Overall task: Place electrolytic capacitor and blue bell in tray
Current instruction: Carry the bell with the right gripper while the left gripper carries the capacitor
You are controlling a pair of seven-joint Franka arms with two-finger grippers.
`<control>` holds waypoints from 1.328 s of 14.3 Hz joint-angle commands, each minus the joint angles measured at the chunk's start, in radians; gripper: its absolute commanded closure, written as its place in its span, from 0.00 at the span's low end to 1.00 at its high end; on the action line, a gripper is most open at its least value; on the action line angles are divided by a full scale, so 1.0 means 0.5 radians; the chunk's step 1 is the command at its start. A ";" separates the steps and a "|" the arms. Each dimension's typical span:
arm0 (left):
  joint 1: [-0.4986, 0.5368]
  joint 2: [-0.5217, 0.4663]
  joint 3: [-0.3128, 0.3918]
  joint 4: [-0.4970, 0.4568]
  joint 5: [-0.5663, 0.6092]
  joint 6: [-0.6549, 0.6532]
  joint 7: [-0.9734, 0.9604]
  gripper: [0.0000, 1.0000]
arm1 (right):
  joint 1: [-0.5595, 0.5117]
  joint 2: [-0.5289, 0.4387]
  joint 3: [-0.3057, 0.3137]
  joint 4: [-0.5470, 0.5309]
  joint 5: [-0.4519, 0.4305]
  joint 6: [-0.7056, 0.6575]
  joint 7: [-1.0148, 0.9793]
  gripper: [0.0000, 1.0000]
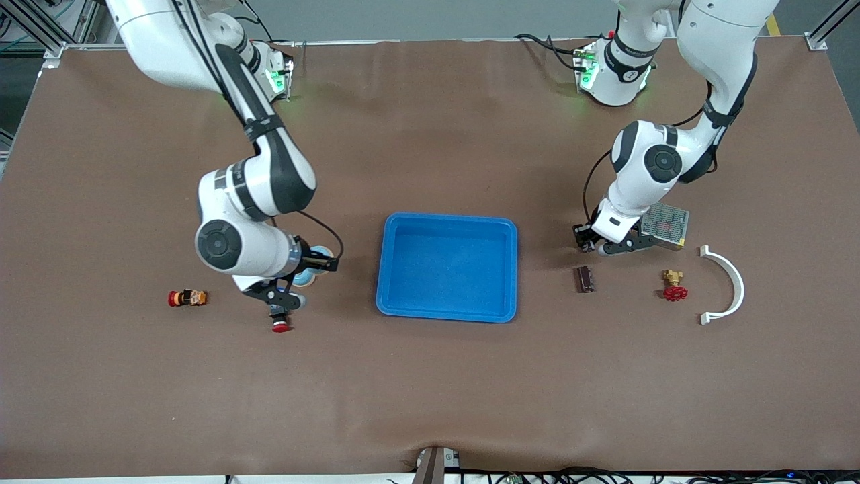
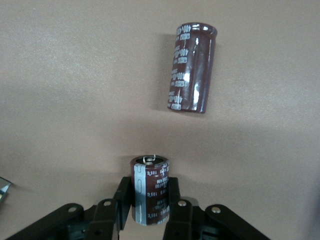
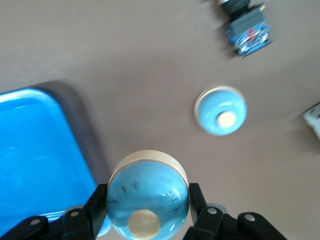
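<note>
The blue tray lies mid-table, with nothing in it. My left gripper is down at the table toward the left arm's end. It is shut on a short brown electrolytic capacitor that stands on end between its fingers. A longer brown capacitor lies on the table nearby, nearer the front camera. My right gripper hangs beside the tray's end toward the right arm, shut on a blue bell. A second blue bell sits on the table under it.
A red push-button switch and a small red-orange toy lie toward the right arm's end. A metal mesh box, a brass valve with a red handle and a white curved bracket lie by the left gripper.
</note>
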 commanded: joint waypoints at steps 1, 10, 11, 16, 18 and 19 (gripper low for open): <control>0.000 -0.004 0.003 -0.009 0.048 0.014 -0.011 1.00 | 0.144 -0.012 -0.014 0.037 0.046 0.022 0.230 0.42; 0.042 -0.157 0.000 0.132 0.051 -0.347 -0.317 1.00 | 0.414 0.101 -0.011 0.024 0.049 0.230 0.534 0.41; 0.039 -0.184 -0.006 0.178 0.051 -0.439 -0.397 1.00 | 0.436 0.119 -0.014 0.021 0.049 0.240 0.543 0.41; -0.016 -0.197 -0.021 0.439 0.051 -0.845 -1.050 1.00 | 0.555 0.236 -0.014 0.015 0.049 0.402 0.654 0.41; -0.049 -0.200 -0.049 0.488 0.048 -0.858 -1.414 1.00 | 0.601 0.282 -0.014 0.015 0.046 0.479 0.709 0.41; -0.050 -0.197 -0.076 0.531 0.048 -0.858 -1.544 1.00 | 0.617 0.303 -0.014 0.015 0.046 0.515 0.715 0.41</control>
